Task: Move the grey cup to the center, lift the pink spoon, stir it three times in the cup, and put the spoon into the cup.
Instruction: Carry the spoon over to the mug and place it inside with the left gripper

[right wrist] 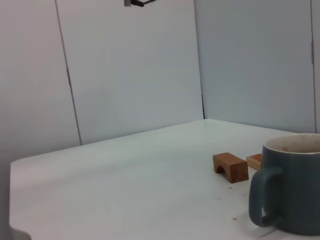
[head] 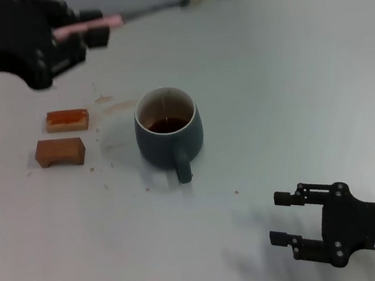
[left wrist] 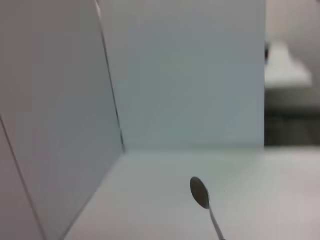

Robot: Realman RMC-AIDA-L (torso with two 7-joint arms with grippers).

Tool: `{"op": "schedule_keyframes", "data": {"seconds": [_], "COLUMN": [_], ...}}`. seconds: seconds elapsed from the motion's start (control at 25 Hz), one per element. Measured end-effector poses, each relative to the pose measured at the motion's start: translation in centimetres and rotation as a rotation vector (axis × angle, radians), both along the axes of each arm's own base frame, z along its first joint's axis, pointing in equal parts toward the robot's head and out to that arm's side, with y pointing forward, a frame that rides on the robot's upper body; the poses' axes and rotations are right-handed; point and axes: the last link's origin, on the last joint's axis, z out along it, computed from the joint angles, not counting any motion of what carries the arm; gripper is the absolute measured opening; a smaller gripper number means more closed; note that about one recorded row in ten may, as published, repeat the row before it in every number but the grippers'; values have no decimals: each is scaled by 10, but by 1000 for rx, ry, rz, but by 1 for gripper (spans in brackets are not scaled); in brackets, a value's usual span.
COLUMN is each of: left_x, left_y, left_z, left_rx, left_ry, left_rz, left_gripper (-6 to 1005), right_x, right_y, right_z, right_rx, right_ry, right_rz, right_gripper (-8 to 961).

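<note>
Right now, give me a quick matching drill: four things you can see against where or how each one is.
Things:
1. grey cup
2. pink spoon
3. right claw
4. brown blocks

States:
A. open, low over the table's near right
B. held in the air by the left claw
C. lying to the cup's left
D. upright, holding dark liquid

Pairs: 1-D, 2-B, 3-A, 4-C

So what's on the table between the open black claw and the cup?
Nothing: in the head view, only bare white table lies between the right gripper and the grey cup.

Two brown blocks (head: 63, 135) (white table (head: 289, 70))
</note>
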Motion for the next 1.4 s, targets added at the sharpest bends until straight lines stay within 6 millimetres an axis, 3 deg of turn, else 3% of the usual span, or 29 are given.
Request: {"op": "schedule_keyframes", "data": {"seconds": [0.04, 0.08, 0.12, 0.24, 0.32, 0.44, 0.6, 1.0, 1.4], "left_x": [0, 11, 13, 15, 24, 26, 34, 44, 46], "left_y": [0, -4, -5, -6, -9, -9, -7, 3, 12], "left_z": [0, -3, -4, -5, -16, -19, -43, -64, -85], "left_rx": [0, 17, 19, 20, 6, 0, -26, 20, 10], "left_ry": [0, 184, 239, 263, 454, 479, 629, 797, 882], "left_rz": [0, -33, -40, -46, -63, -68, -95, -126, -150], "left_gripper": [150, 151, 152, 155, 157, 159, 163, 171, 180], "right_x": [0, 0, 0, 0, 0, -1, -3, -2, -3], "right_y": [0, 0, 0, 0, 0, 0, 0, 0, -2], "right_z": [0, 0, 0, -1, -2, -3, -5, -5, -6], "right_rx": [0, 0, -1, -1, -1, -3, -7, -6, -11], "right_ry": [0, 0, 1, 2, 1, 3, 9, 9, 18], "right_rz": [0, 0, -1, -4, -6, -6, -6, -7, -10], "right_gripper": [625, 625, 625, 624, 624, 624, 624, 625, 624]}}
